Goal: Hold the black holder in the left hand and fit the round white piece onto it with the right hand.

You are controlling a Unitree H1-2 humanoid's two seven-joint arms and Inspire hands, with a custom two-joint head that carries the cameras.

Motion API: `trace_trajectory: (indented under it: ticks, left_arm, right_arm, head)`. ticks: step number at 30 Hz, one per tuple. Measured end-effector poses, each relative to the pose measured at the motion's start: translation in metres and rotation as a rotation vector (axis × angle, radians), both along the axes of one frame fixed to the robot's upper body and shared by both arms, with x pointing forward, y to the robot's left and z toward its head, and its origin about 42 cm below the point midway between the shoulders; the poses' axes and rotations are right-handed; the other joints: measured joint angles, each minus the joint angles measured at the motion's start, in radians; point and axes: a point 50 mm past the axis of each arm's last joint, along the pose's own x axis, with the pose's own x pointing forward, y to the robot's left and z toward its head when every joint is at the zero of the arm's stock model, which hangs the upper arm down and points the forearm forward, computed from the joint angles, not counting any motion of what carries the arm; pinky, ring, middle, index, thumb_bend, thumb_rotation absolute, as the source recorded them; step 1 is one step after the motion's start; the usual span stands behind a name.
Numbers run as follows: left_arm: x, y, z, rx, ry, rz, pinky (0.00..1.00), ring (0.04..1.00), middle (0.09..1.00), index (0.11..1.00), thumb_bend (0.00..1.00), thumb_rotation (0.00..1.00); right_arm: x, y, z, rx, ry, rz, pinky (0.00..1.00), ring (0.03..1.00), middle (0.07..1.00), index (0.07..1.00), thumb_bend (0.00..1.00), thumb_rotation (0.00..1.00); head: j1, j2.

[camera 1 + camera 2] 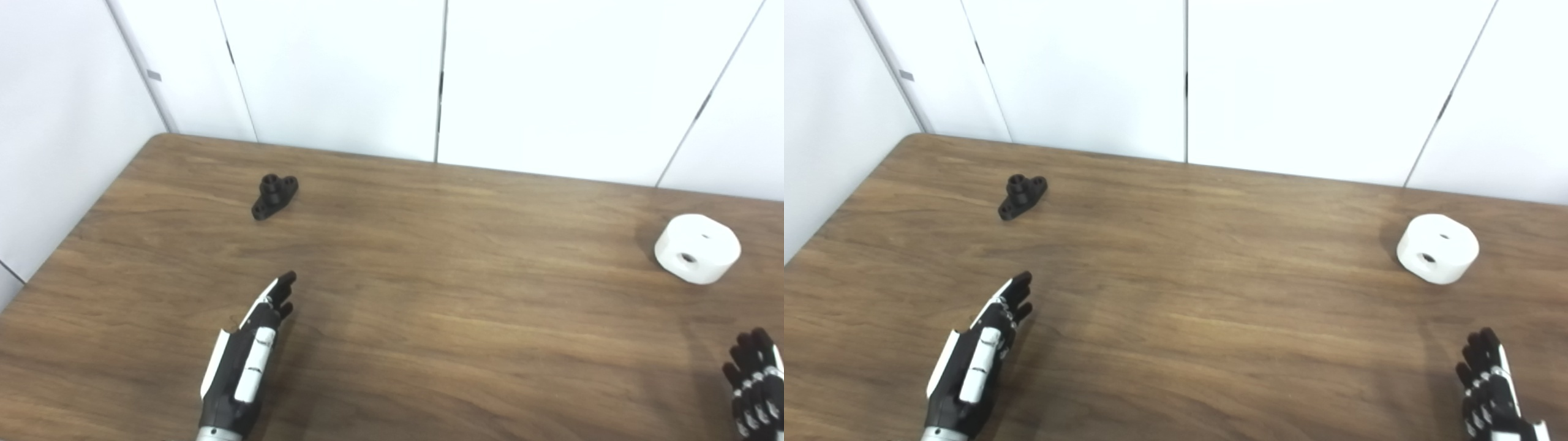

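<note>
Holder (274,195), small and black, lies far from round white piece (697,248).

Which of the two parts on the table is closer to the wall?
The black holder, far left on the table. The round white piece sits further forward, on the right.

i see my right robot hand (756,383) cut off at the frame's corner, palm out of sight. the left robot hand (245,361) loses its wrist below. the tabletop (429,306) runs past three edges.
</note>
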Motion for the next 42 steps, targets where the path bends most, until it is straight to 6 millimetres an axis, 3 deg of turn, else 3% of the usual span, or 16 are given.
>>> trace_trajectory:
  ticks: [9,23,31,35,42]
  left_arm:
    - [-0.004,-0.003,-0.005,0.009,-0.005,-0.008,0.98,0.989,0.975,0.916,0.49,0.87]
    - [-0.009,-0.005,-0.007,0.011,0.008,0.004,0.97,0.986,0.972,0.912,0.47,0.87]
    - [-0.013,-0.003,0.003,0.048,-0.004,0.035,0.99,0.989,0.972,0.914,0.51,0.69]
    - [-0.012,0.004,0.012,0.155,0.012,0.062,0.88,0.939,0.941,0.890,0.53,0.56]
    - [0.012,0.025,0.038,0.397,0.033,0.183,0.88,0.921,0.915,0.868,0.60,0.36]
  right_arm:
    - [-0.001,-0.001,0.001,-0.010,-0.036,0.014,1.00,1.000,0.998,1.000,0.69,1.00]
    - [-0.002,-0.003,0.001,-0.018,-0.039,0.020,1.00,1.000,1.000,1.000,0.71,1.00]
    - [-0.007,-0.007,0.000,-0.027,-0.030,0.006,1.00,1.000,0.991,1.000,0.70,1.00]
    - [-0.008,-0.008,0.000,-0.018,-0.032,0.004,1.00,1.000,0.993,1.000,0.70,1.00]
    - [-0.012,-0.010,-0.001,-0.022,-0.023,-0.004,1.00,1.000,1.000,1.000,0.70,1.00]
  head:
    - [0.006,-0.023]
    - [-0.015,-0.019]
    - [-0.017,-0.031]
    - [-0.012,-0.037]
    - [-0.012,-0.043]
